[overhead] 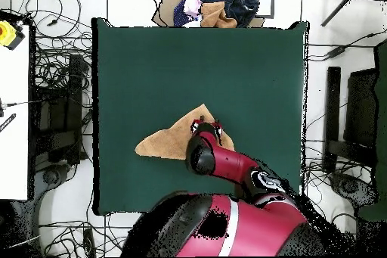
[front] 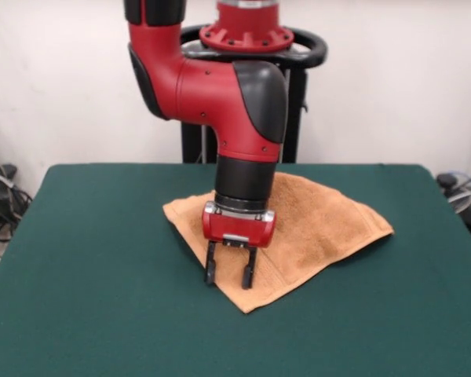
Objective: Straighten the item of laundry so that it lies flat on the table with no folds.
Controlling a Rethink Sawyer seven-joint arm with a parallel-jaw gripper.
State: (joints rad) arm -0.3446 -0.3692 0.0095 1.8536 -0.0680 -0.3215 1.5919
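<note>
Towel (front: 314, 224) sits mid-table (front: 86, 259), still doubled over into a rough triangle. Our gripper (front: 231, 275) is down at its near folded edge, fingers spread, holding nothing. We're at the grasp step; next we should pinch the top layer only and peel it open.

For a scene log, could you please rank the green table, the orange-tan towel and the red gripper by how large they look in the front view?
1. Dark green felt-covered table
2. Orange-tan terry-cloth towel, partly hidden behind the arm
3. Red and black gripper, open, though nearer the camera than most of the towel
</note>
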